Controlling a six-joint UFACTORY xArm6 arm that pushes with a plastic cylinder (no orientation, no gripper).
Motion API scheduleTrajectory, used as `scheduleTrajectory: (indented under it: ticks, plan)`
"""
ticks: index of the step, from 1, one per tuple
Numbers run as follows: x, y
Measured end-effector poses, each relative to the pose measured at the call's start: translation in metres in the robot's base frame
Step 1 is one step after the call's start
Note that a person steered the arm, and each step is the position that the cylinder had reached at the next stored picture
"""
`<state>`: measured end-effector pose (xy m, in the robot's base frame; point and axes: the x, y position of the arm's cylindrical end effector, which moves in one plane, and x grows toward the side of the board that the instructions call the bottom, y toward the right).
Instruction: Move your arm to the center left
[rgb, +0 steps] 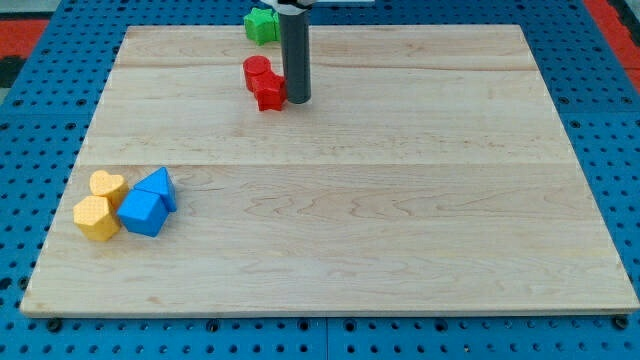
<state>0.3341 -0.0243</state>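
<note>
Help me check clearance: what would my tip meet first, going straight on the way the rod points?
The rod points down, so my tip meets the wooden board first, just right of the red blocks; whether it already touches is unclear.

Surface (400, 220): pale wood grain, on a blue perforated base (30, 130). Rod (296, 60): dark grey. Blocks: two red (264, 83), one green (261, 25), two yellow (100, 205), two blue (147, 203); red corner patches (612, 18), possibly mats.

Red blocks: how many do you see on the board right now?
2: a red cylinder near the view's top, and a red star-like block touching it below, just left of my tip. None seem hidden.
</note>
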Motion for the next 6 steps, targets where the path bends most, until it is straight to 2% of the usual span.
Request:
scheduleTrajectory:
  ticks: [2,3,4,5,6]
  plan:
    - [-0.001,-0.047]
    - [0.004,-0.051]
    - [0.031,-0.042]
    - [0.041,-0.112]
    - [0.048,-0.28]
